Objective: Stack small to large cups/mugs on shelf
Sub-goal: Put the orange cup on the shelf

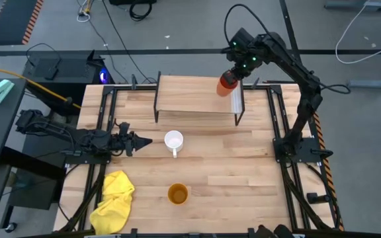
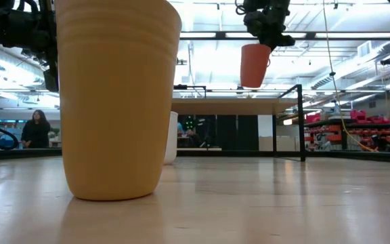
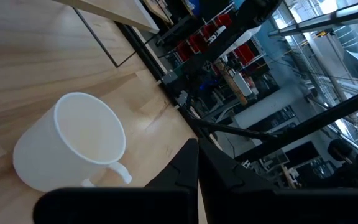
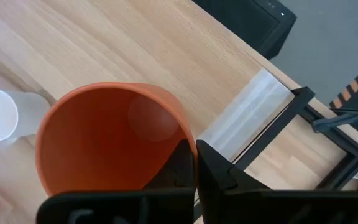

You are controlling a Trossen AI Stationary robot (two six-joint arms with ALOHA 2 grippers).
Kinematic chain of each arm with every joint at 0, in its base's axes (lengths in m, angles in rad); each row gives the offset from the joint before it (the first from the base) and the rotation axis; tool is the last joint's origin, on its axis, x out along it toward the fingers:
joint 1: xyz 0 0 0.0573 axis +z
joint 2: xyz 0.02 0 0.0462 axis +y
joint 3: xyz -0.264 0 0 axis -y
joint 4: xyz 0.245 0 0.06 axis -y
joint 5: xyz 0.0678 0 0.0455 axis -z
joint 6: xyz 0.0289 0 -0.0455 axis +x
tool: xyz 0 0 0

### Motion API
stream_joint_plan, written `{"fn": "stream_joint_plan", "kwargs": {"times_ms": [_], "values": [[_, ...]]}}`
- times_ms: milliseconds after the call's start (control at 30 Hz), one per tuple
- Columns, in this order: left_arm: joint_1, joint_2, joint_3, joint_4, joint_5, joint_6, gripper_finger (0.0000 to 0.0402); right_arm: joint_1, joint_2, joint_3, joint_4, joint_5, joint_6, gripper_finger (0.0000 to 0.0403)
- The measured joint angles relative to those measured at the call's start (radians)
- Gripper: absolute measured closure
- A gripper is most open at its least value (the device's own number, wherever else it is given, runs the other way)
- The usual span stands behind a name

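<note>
Behind the butcher-block wooden table (image 1: 230, 165) a big workshop hall with ceiling lights is visible. Above the right end of the low light-wood shelf with black legs (image 1: 190, 96), the right gripper (image 1: 233, 74) is clamped on the rim of the red-orange handleless cup (image 1: 227, 84), which hangs in the air over the board. The left gripper (image 1: 143, 141), with fingers pressed together and holding nothing, is held in the air, to the left of and higher than the white mug with handle (image 1: 173, 141), and the yellow-orange handleless cup (image 1: 178, 194) stands nearer the front edge, near a crumpled yellow cloth (image 1: 114, 201).
</note>
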Motion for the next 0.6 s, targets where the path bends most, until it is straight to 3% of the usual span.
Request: {"fn": "stream_joint_plan", "kwargs": {"times_ms": [233, 600], "values": [[0.0, 0.0, 0.0, 0.0, 0.0, -0.001, 0.0378, 0.005, 0.001, 0.0, 0.0, -0.009, -0.009, 0.04], [0.0, 0.0, 0.0, 0.0, 0.0, -0.001, 0.039, 0.019, 0.001, 0.0, 0.0, -0.028, -0.018, 0.04]]}}
